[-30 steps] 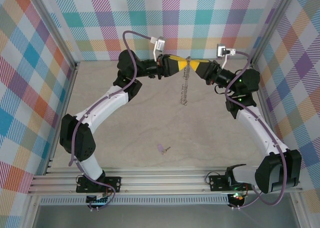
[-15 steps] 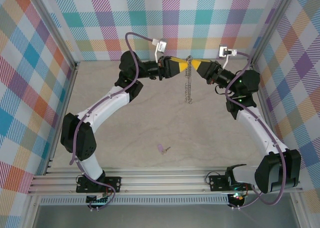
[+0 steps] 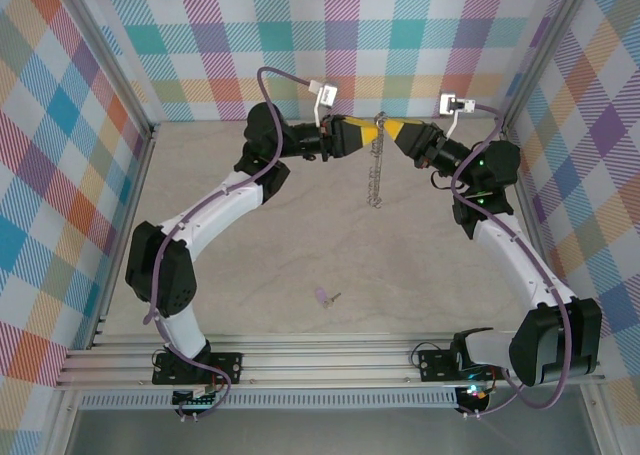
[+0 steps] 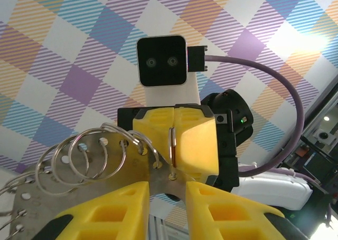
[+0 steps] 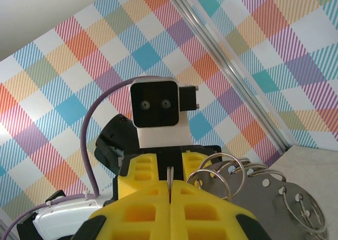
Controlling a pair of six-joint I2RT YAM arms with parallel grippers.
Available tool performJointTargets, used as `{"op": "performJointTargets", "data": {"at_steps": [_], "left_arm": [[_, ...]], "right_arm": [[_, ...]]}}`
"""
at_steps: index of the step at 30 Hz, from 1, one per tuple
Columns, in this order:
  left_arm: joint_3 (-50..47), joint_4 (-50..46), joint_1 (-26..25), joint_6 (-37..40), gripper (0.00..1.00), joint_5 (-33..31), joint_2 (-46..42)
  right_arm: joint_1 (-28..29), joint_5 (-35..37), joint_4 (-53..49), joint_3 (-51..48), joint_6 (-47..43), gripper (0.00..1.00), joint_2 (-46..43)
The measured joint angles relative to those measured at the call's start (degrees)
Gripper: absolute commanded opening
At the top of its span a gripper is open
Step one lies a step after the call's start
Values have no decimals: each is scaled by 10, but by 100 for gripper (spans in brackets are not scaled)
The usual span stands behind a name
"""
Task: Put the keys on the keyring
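Pinching the keyring (image 5: 262, 190) by its thin edge, the right gripper (image 5: 170, 185) is clamped tight, high at the far middle. Facing it, the left gripper (image 4: 167, 191) has fingers slightly parted at the keyring's rim, gripping nothing I can make out. On one hold, the keyring could swing or slip free. The key (image 3: 322, 297) lies well apart on the near table (image 3: 430, 265), so fetching it trusts that single pinch.

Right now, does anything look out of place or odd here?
Yes. The key lies alone on the table near the arm bases, while both arms' jaws meet at the ring, which is held up by the far wall and dangling. Neither arm is near the key.
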Motion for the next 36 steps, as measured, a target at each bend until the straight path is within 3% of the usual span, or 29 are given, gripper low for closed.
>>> {"op": "performJointTargets", "data": {"at_steps": [11,21,31,36], "left_arm": [[0,44,-5,-28,25,-11,7],[6,87,-6,-64,19,-20,30],[14,96,-10,-77,1,-20,36],[18,98,-12,-77,0,-20,37]], "right_arm": [[0,0,2,-8,1,0,-3],[0,0,3,-9,1,0,-4],[-3,0,7,-14,1,0,-8],[-4,1,7,-15,1,0,-11]]}}
